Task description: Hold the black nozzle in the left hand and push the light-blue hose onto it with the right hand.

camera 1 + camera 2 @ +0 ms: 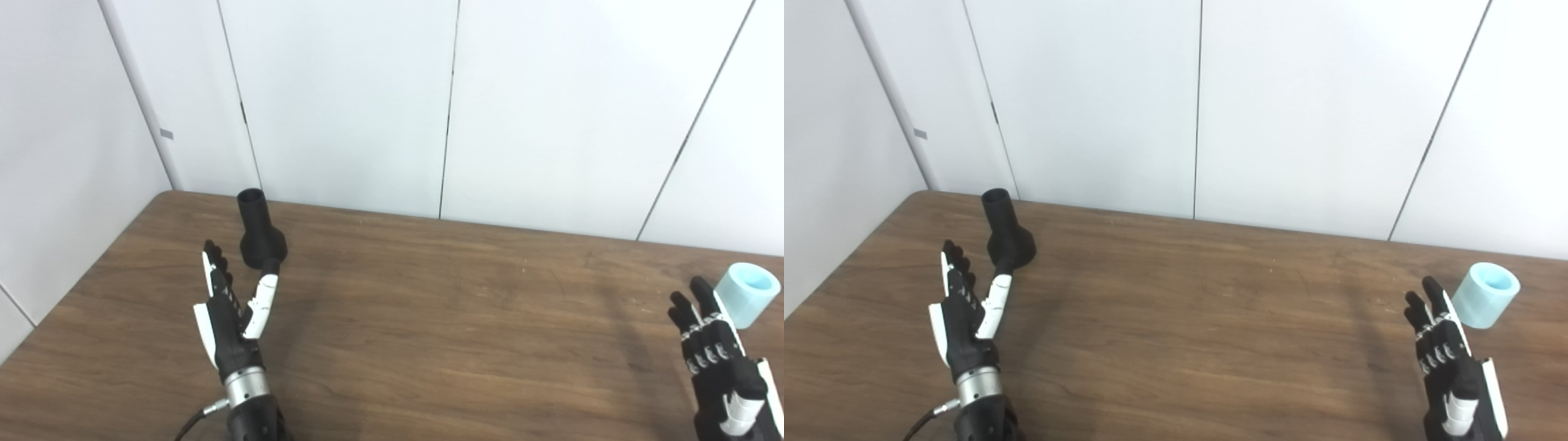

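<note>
White wall panels close off the back of the scene, and in front of them I have a brown wood-grain table (pixel 429 318) with only the two task pieces on it. At far left stands the black plastic nozzle with a flared base and narrow upright neck (pixel 260 233), near the back edge; my left hand (pixel 229 306) sits just short of it, fingers spread and holding nothing, the thumb tip right at the flared base, though I cannot tell whether it touches. At far right the short light-blue hose section, a stubby open-ended tube (pixel 1486 295), stands upright on the table, and my right hand (pixel 1448 361) is just beside it, fingers extended and apart, empty. Neither grasp has begun, I judge. The risks I see: the nozzle is tall on a small footing, so a thumb nudging the base as I close could tip it or slide it toward the wall; the hose stands on its end and could tip or slide, so a glancing finger could send it off the right-hand edge, which is close. Later, if I grip the nozzle on its neck, I would leave no room for the hose to seat. In the left eye view the right hand's wrist is cut off, and the hose's underside is hidden.
</note>
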`<state>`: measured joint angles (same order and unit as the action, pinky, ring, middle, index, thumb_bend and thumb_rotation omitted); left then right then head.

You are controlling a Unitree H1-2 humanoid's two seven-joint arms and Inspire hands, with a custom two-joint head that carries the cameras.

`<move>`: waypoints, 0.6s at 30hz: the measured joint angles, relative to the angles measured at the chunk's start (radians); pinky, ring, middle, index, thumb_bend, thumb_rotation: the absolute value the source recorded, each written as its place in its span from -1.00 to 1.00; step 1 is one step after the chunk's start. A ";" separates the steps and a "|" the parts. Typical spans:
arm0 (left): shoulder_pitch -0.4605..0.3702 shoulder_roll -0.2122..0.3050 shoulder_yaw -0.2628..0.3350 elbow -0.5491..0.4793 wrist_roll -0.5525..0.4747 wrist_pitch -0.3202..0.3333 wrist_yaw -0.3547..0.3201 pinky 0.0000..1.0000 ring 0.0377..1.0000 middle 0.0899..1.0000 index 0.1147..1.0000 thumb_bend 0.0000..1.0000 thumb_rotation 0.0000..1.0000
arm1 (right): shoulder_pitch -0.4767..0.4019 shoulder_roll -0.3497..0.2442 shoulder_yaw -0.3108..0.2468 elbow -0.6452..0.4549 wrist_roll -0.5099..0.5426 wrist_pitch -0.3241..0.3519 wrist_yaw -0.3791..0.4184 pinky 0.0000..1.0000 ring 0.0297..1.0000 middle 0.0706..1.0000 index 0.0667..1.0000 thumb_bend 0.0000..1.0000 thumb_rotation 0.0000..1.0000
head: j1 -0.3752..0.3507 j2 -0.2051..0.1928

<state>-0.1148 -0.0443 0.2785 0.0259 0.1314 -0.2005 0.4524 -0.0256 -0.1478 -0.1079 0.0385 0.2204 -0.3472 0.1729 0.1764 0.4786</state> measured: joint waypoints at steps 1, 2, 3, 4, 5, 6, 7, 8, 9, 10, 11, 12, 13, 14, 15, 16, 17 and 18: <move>-0.006 0.007 0.003 0.008 0.003 0.001 0.002 1.00 1.00 1.00 1.00 0.57 -0.07 | 0.000 0.000 0.000 0.000 0.000 0.000 -0.001 0.92 0.91 1.00 0.90 0.52 1.00 | 0.000 0.000; -0.012 0.015 0.005 0.014 0.004 0.005 0.003 1.00 1.00 1.00 1.00 0.58 -0.09 | 0.000 0.000 0.000 0.000 0.000 0.000 -0.001 0.92 0.90 1.00 0.90 0.52 1.00 | -0.002 0.000; -0.019 0.028 0.007 0.023 0.004 0.015 0.002 1.00 1.00 1.00 1.00 0.58 -0.11 | 0.000 0.000 0.000 0.000 -0.002 0.000 -0.002 0.92 0.90 1.00 0.90 0.52 1.00 | -0.002 0.000; -0.028 0.044 0.008 0.031 0.005 0.033 -0.001 1.00 1.00 1.00 1.00 0.58 -0.13 | 0.000 0.001 0.001 -0.001 -0.006 0.000 -0.003 0.92 0.90 1.00 0.90 0.52 1.00 | -0.005 0.000; -0.036 0.061 0.011 0.043 0.005 0.050 -0.004 1.00 1.00 1.00 1.00 0.58 -0.14 | 0.000 0.001 0.001 -0.001 -0.010 0.000 -0.005 0.91 0.90 1.00 0.90 0.52 1.00 | -0.008 0.002; -0.040 0.082 0.012 0.050 0.006 0.068 -0.012 1.00 1.00 1.00 1.00 0.58 -0.14 | 0.000 0.001 0.002 -0.002 -0.014 0.000 -0.006 0.91 0.90 1.00 0.90 0.53 1.00 | -0.008 0.002; -0.040 0.098 0.012 0.052 0.007 0.082 -0.022 1.00 1.00 1.00 1.00 0.58 -0.15 | 0.000 0.001 0.002 -0.003 -0.015 0.000 -0.007 0.91 0.89 1.00 0.90 0.52 1.00 | -0.011 0.002; -0.039 0.115 0.012 0.053 0.009 0.095 -0.031 1.00 1.00 1.00 1.00 0.59 -0.16 | 0.000 0.001 0.002 -0.004 -0.016 0.000 -0.008 0.91 0.89 1.00 0.90 0.52 1.00 | -0.011 0.000; -0.039 0.131 0.011 0.057 0.010 0.108 -0.040 1.00 1.00 1.00 1.00 0.60 -0.17 | 0.000 0.001 0.002 -0.004 -0.017 0.000 -0.008 0.91 0.89 1.00 0.90 0.51 1.00 | -0.011 0.000; -0.039 0.148 0.009 0.064 0.011 0.118 -0.049 1.00 1.00 1.00 1.00 0.61 -0.18 | 0.000 0.001 0.002 -0.004 -0.018 0.000 -0.009 0.91 0.89 1.00 0.91 0.50 1.00 | -0.011 0.000; -0.040 0.171 0.007 0.074 0.016 0.123 -0.061 1.00 1.00 1.00 1.00 0.63 -0.18 | 0.000 0.001 0.002 -0.004 -0.018 0.000 -0.009 0.91 0.90 0.99 0.91 0.49 1.00 | -0.011 0.000; -0.040 0.193 0.002 0.082 0.024 0.126 -0.067 1.00 1.00 1.00 1.00 0.63 -0.18 | 0.000 0.001 0.002 -0.004 -0.018 0.000 -0.009 0.91 0.90 0.99 0.91 0.48 1.00 | -0.012 0.000; -0.040 0.208 -0.001 0.087 0.033 0.130 -0.070 1.00 1.00 1.00 1.00 0.63 -0.18 | 0.000 0.001 0.002 -0.004 -0.018 0.000 -0.009 0.91 0.90 0.99 0.91 0.48 1.00 | -0.012 0.002; -0.040 0.221 -0.005 0.092 0.044 0.133 -0.070 1.00 1.00 1.00 1.00 0.63 -0.19 | 0.000 0.001 0.002 -0.004 -0.018 0.000 -0.009 0.91 0.90 0.99 0.91 0.48 1.00 | -0.012 0.002; -0.041 0.233 -0.010 0.103 0.058 0.136 -0.070 1.00 1.00 1.00 1.00 0.63 -0.19 | 0.001 0.001 0.002 -0.004 -0.019 0.000 -0.009 0.91 0.90 0.99 0.91 0.48 1.00 | -0.014 0.002; -0.045 0.244 -0.016 0.113 0.068 0.138 -0.070 1.00 1.00 1.00 1.00 0.63 -0.19 | 0.001 0.001 0.002 -0.004 -0.019 0.001 -0.009 0.91 0.90 0.98 0.91 0.48 1.00 | -0.014 0.002; -0.048 0.254 -0.022 0.122 0.077 0.139 -0.071 1.00 1.00 1.00 1.00 0.63 -0.21 | 0.001 0.001 0.003 -0.004 -0.020 0.001 -0.009 0.91 0.90 0.98 0.91 0.48 1.00 | -0.015 0.003; -0.052 0.263 -0.029 0.132 0.090 0.139 -0.073 1.00 1.00 1.00 1.00 0.64 -0.22 | 0.001 0.001 0.003 -0.004 -0.020 0.001 -0.009 0.91 0.90 0.98 0.92 0.48 1.00 | -0.017 0.005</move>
<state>-0.1669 0.2187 0.2494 0.1576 0.2217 -0.0617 0.3794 -0.0247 -0.1469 -0.1049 0.0342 0.1999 -0.3467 0.1640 0.1595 0.4832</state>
